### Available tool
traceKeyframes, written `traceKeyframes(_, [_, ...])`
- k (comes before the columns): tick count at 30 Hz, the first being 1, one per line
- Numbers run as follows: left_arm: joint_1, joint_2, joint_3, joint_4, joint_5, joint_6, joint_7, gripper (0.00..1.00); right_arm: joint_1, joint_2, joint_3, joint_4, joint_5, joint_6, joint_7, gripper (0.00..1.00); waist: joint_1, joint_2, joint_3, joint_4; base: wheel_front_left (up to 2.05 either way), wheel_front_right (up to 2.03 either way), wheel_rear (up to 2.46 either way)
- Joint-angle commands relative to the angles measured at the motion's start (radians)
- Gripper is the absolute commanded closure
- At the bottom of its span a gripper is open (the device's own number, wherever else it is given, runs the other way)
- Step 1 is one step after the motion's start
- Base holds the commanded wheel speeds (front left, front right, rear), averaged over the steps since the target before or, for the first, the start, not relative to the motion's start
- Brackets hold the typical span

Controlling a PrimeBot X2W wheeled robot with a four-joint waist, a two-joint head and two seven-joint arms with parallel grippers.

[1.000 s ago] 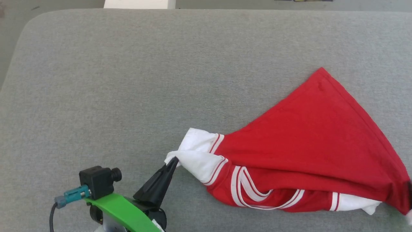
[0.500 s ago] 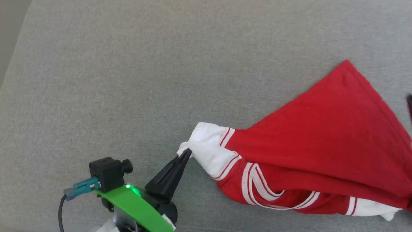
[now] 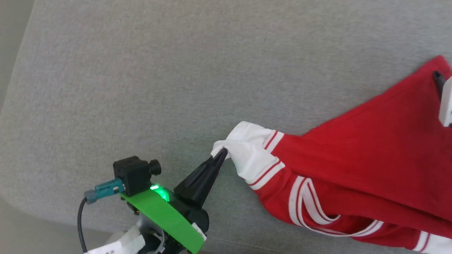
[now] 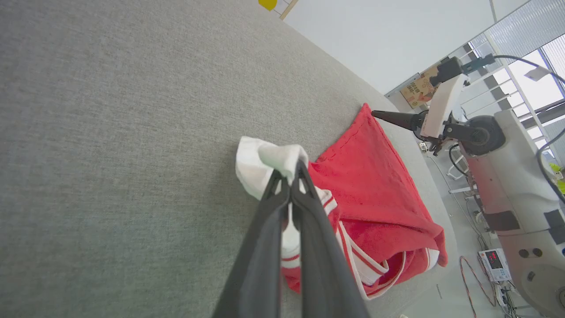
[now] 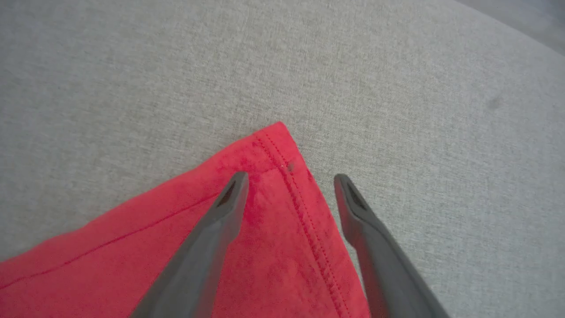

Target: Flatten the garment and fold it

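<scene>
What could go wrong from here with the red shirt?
1. The left gripper pinches just the bunched tip of the white sleeve; a pull might slip it free.
2. The open right gripper straddles the hem corner of the red jersey-style T-shirt, with one finger over the bare grey fabric surface; closing may miss the edge.

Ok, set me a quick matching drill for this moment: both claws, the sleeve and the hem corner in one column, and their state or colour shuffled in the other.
Column one:
1. left claw
2. right claw
3. sleeve
4. hem corner

Column two:
A. red, lying flat on the grey surface
B. open, fingers apart
C. shut on cloth
D. white, pinched at its end

Pairs: 1-C, 2-B, 3-D, 4-A
</scene>
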Motion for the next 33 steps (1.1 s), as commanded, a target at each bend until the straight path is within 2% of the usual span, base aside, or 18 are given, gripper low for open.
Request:
traceKeyframes(1, [-0.022,-0.006,0.000,0.004,0.015,-0.008,-0.008,1.00,-0.016,-0.007,0.000,0.015,-0.006,-0.001,0.005,0.00,0.0000,0.0000,0.043,0.039,0.00,0.00,0.00])
traceKeyframes(3, [-0.026,-0.007,-0.001,0.008,0.015,-0.011,-0.011,1.00,-0.021,-0.011,-0.006,0.035,-0.006,-0.001,0.017,0.00,0.0000,0.0000,0.055,0.044,0.00,0.00,0.00])
traceKeyframes(4, [-0.027,-0.007,-0.001,0.010,0.015,-0.012,-0.013,1.00,-0.021,-0.012,-0.009,0.043,-0.004,-0.001,0.027,0.27,0.0000,0.0000,0.058,0.045,0.00,0.00,0.00])
traceKeyframes(5, [-0.028,-0.007,0.000,0.013,0.015,-0.013,-0.015,1.00,-0.023,-0.011,-0.013,0.050,0.001,-0.001,0.040,0.58,0.0000,0.0000,0.061,0.045,0.00,0.00,0.00])
traceKeyframes(6, [-0.029,-0.007,0.001,0.014,0.014,-0.013,-0.016,1.00,-0.022,-0.011,-0.013,0.054,0.006,-0.001,0.052,1.00,0.0000,0.0000,0.063,0.045,0.00,0.00,0.00])
traceKeyframes(11, [-0.037,-0.002,0.006,0.024,0.009,-0.016,-0.018,1.00,-0.022,-0.019,-0.014,0.048,0.030,-0.001,0.097,1.00,0.0000,0.0000,0.057,0.037,0.00,0.00,0.00])
traceKeyframes(14, [-0.040,-0.004,0.009,0.031,0.003,-0.018,-0.022,1.00,-0.021,-0.012,-0.023,0.040,0.036,-0.001,0.075,1.00,0.0000,0.0000,0.040,0.028,0.00,0.00,0.00])
traceKeyframes(19, [-0.047,-0.010,0.036,0.062,0.011,-0.017,-0.066,1.00,-0.016,0.057,-0.080,0.029,0.054,-0.001,-0.055,1.00,0.0000,0.0000,-0.021,0.004,0.00,0.00,0.00])
traceKeyframes(20, [-0.064,-0.013,0.075,0.093,0.059,0.009,-0.127,1.00,-0.005,0.113,-0.111,0.024,0.075,-0.001,-0.158,1.00,0.0000,0.0000,-0.072,-0.015,0.00,0.00,0.00])
traceKeyframes(24, [-0.120,-0.014,0.102,0.150,0.129,0.036,-0.181,1.00,0.003,0.179,-0.133,0.014,0.124,-0.001,-0.285,1.00,0.0000,0.0000,-0.154,-0.043,0.00,0.00,0.00])
traceKeyframes(29, [-0.258,-0.001,0.116,0.210,0.173,0.041,-0.163,1.00,-0.033,0.235,-0.110,-0.001,0.194,-0.001,-0.362,1.00,0.0000,0.0000,-0.252,-0.077,0.00,0.00,0.00])
traceKeyframes(33, [-0.402,0.026,0.132,0.255,0.202,0.045,-0.116,1.00,-0.096,0.252,-0.070,-0.001,0.236,-0.001,-0.388,1.00,0.0000,0.0000,-0.316,-0.105,0.00,0.00,0.00])
